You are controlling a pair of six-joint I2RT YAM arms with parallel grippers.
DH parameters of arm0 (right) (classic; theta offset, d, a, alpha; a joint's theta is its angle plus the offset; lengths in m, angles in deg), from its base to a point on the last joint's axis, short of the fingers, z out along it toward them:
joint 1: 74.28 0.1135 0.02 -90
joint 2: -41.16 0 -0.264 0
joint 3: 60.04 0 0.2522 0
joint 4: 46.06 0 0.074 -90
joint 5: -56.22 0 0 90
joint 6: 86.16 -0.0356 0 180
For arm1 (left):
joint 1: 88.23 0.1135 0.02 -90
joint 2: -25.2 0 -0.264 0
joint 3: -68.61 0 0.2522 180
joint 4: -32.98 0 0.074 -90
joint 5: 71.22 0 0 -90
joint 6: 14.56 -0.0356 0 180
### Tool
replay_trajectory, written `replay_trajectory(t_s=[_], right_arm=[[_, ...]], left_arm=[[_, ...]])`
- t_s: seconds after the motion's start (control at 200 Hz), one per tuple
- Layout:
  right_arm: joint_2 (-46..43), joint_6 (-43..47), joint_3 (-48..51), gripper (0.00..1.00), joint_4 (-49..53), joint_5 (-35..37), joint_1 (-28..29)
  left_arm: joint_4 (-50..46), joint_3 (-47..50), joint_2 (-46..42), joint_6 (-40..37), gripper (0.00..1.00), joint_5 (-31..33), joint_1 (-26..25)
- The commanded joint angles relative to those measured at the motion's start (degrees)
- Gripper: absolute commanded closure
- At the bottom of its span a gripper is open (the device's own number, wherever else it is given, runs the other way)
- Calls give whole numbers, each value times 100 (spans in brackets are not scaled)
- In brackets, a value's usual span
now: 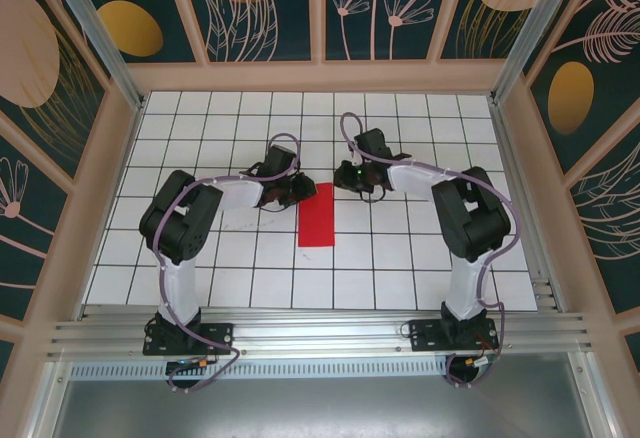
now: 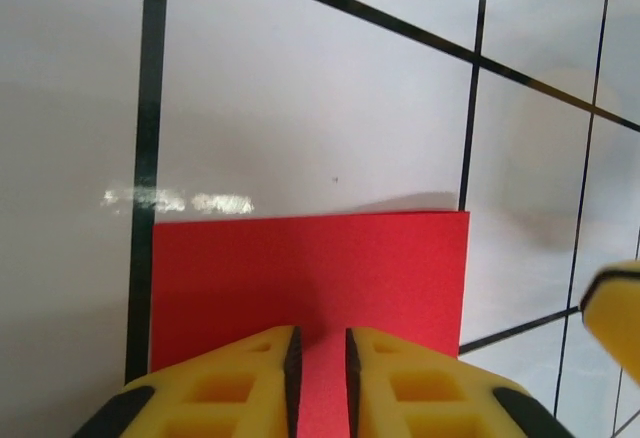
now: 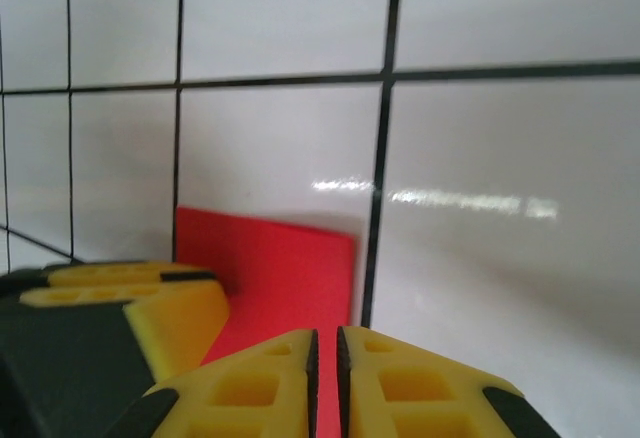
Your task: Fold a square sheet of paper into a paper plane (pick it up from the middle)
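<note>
Left gripper (image 2: 320, 346) sits at the bottom of its wrist view, fingers a narrow gap apart, and the red sheet of paper (image 2: 310, 273) lies flat beneath, visible through the gap. Right gripper (image 3: 325, 346) has a hairline slit between its fingers, low over the paper's edge; it does not pinch the paper. From above, the sheet is a tall narrow rectangle mid-frame on the white grid table (image 1: 400, 258), with both grippers at its upper end.
</note>
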State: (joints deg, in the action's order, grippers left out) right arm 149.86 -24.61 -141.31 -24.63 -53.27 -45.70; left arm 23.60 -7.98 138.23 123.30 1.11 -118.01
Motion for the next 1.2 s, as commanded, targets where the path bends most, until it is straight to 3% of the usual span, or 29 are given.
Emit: replay_trajectory(t_s=[0.0, 0.17, 0.34, 0.861, 1.196], right_arm=[[-308, -3, 216, 81, 77, 68, 193], [-212, -12, 156, 78, 173, 69, 434], [142, 32, -178, 79, 221, 85, 534], [738, 15, -532, 74, 216, 121, 373], [866, -122, -369, 72, 79, -152, 309]], left_arm=[[-254, 25, -489, 69, 70, 66, -28], [-321, 526, -1064, 313, 56, 639, 5], [-322, 1035, -1446, 468, 48, 661, 34], [-28, 1510, -1593, 613, 31, -364, 38], [155, 1797, -1571, 663, 29, -930, 20]])
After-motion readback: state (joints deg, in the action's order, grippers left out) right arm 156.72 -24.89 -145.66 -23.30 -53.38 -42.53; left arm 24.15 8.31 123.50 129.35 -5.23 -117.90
